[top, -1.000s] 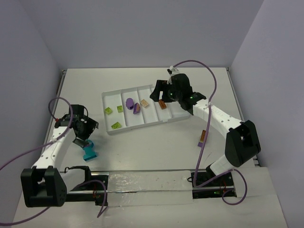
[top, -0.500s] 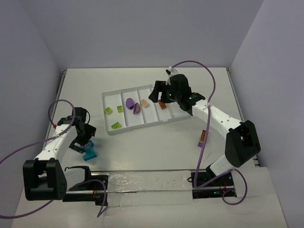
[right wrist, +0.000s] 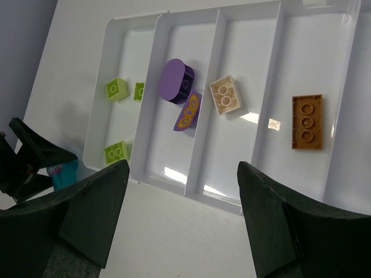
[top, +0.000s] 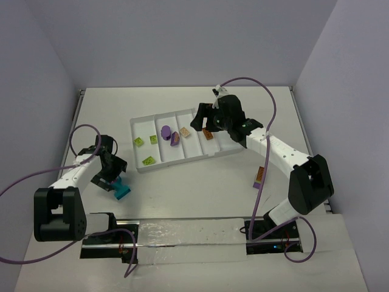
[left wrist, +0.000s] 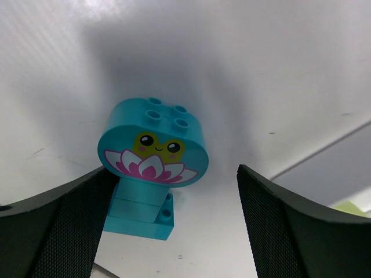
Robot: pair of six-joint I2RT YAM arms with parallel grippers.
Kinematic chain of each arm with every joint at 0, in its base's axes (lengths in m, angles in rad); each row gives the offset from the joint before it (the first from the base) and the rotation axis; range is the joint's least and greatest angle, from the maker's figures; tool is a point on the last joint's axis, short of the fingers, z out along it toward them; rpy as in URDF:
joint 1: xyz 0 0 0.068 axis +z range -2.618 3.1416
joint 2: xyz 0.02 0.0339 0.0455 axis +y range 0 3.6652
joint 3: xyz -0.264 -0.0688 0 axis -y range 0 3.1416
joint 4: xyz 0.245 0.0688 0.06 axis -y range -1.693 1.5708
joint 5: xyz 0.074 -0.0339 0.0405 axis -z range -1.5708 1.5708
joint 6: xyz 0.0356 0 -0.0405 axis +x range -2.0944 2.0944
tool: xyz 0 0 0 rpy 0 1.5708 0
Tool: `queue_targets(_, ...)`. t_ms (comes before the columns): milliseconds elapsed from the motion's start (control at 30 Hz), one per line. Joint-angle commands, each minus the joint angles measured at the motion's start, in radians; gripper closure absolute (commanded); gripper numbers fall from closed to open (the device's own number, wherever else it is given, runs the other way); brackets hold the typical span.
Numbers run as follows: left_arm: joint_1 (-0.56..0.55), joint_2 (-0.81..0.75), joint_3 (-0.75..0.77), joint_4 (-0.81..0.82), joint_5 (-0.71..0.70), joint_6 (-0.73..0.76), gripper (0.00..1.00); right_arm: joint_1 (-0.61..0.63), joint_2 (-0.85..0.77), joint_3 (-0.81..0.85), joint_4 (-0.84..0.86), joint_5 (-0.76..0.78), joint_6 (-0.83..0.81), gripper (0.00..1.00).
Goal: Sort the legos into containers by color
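Note:
A teal lego (left wrist: 152,150) with a frog and lotus picture lies on the table between the fingers of my open left gripper (left wrist: 175,171), close to the left finger and apart from the right one. In the top view this teal lego (top: 122,190) is near the table's front left, beside my left gripper (top: 112,180). The white tray (top: 228,143) of containers holds lime green legos (right wrist: 116,88), purple ones (right wrist: 177,81), a tan one (right wrist: 225,95) and an orange-brown one (right wrist: 306,121), each color in its own compartment. My right gripper (top: 202,120) hovers open and empty above the tray (right wrist: 174,174).
A small orange-brown and purple brick (top: 259,176) lies on the table at the right, beside the right arm's forearm. Purple cables loop over both arms. Walls close the table at the back and on both sides.
My left gripper has turned and dropped around the teal lego, which has shifted slightly right and away. The right arm has hardly moved.

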State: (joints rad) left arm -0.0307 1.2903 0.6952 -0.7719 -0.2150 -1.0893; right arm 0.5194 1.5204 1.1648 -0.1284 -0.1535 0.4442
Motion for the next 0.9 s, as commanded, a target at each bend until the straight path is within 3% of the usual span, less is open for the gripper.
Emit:
queue_targets(0, 0.003, 0.019, 0.089, 0.051, -0.009, 0.05, 0.1, 0.01, -0.032, 0.033, 0.012, 0.01, -0.006, 0.17)
queue_targets(333, 0.003, 0.031, 0.005, 0.061, -0.018, 0.049, 0.25, 0.013, -0.02, 0.051, -0.005, 0.012, -0.013, 0.19)
queue_targets(400, 0.003, 0.03, -0.011, 0.062, -0.012, 0.049, 0.24, 0.014, -0.024, 0.053, -0.005, 0.014, -0.015, 0.19)
queue_targets(533, 0.002, 0.0, -0.025, 0.063, 0.026, 0.063, 0.09, 0.016, -0.021, 0.061, -0.007, 0.011, -0.013, 0.19)
queue_targets(633, 0.002, -0.032, -0.022, 0.074, 0.04, 0.073, 0.04, 0.022, -0.015, 0.067, -0.008, 0.011, -0.015, 0.19)
queue_targets(867, 0.002, -0.071, -0.022, 0.073, 0.085, 0.095, 0.09, 0.037, -0.01, 0.073, -0.009, 0.018, -0.011, 0.19)
